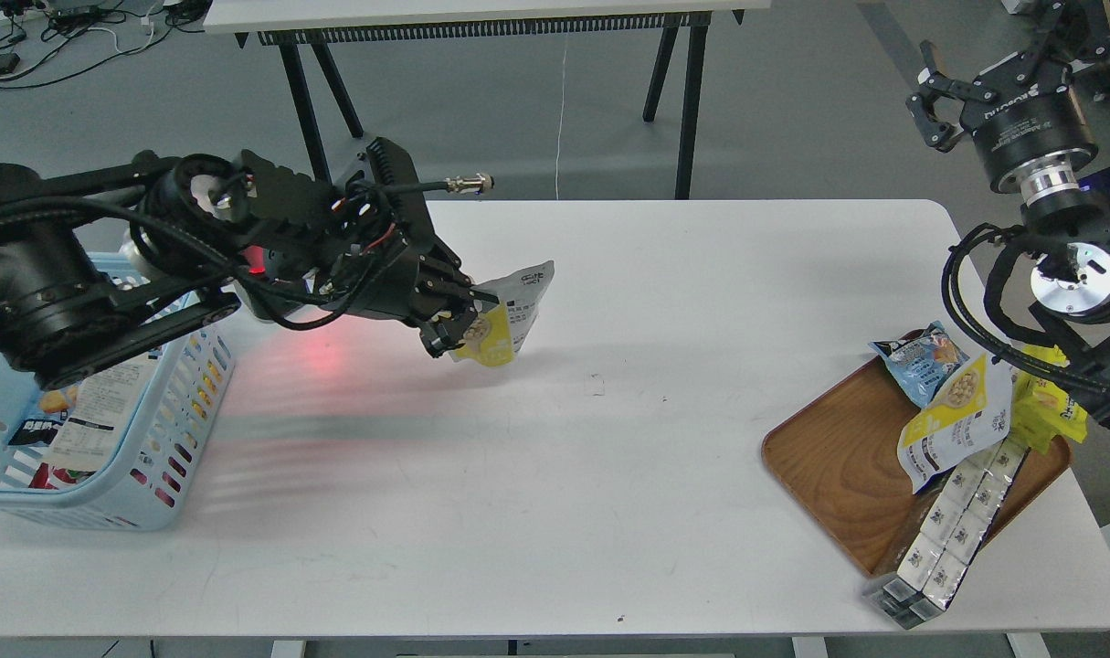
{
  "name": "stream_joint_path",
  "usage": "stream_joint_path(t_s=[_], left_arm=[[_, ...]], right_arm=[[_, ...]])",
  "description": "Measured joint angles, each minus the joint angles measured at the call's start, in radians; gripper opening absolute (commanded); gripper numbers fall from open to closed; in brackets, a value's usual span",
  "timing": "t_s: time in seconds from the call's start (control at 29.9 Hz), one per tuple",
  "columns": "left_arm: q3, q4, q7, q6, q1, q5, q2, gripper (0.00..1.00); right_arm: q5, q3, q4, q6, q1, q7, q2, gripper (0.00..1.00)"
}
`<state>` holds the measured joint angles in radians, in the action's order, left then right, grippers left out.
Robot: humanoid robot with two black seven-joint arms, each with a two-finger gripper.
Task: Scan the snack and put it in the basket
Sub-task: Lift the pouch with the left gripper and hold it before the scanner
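— So where is the silver-grey stand-up pouch with the yellow panel (pixel 509 315) right now?

— Held above the white surface (pixel 555 475), left of its middle. The left pincer (pixel 459 324) is clamped on the pouch's lower left part, and the pouch sticks out to the right of the fingers, tilted, clear of the top.

— And the light blue slotted plastic basket (pixel 166 416)?

— At the surface's left edge, partly behind the left arm, well apart from the pouch. Some packets already lie inside. A red glow (pixel 322 356) falls on the surface between basket and pouch.

— The right pincer (pixel 929 105)?

— Raised at the far right, off the surface, fingers spread with nothing between them.

— Anything else?

— A brown wooden tray (pixel 833 457) near the right edge carries a small blue snack bag (pixel 920 356), a second yellow-panelled pouch (pixel 956 411), a bright yellow packet (pixel 1052 411) and a long silver multipack (pixel 952 539).
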<state>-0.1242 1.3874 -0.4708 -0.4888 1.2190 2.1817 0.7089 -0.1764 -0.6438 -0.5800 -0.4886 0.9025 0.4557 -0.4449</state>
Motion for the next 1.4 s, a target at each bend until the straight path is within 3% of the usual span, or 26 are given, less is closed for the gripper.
stream_joint_path(t_s=[0.4, 0.74, 1.4], left_arm=[[0.0, -0.051, -0.018, 0.0, -0.006, 0.0, 0.13, 0.0], [0.003, -0.144, -0.018, 0.0, -0.007, 0.0, 0.135, 0.0], [-0.001, -0.134, -0.018, 0.0, -0.019, 0.0, 0.129, 0.0]], right_arm=[[0.0, -0.002, -0.003, 0.0, 0.004, 0.0, 0.008, 0.99], [0.002, 0.0, -0.007, 0.0, 0.008, 0.0, 0.004, 0.99], [0.001, 0.0, -0.006, 0.0, 0.007, 0.0, -0.003, 0.99]])
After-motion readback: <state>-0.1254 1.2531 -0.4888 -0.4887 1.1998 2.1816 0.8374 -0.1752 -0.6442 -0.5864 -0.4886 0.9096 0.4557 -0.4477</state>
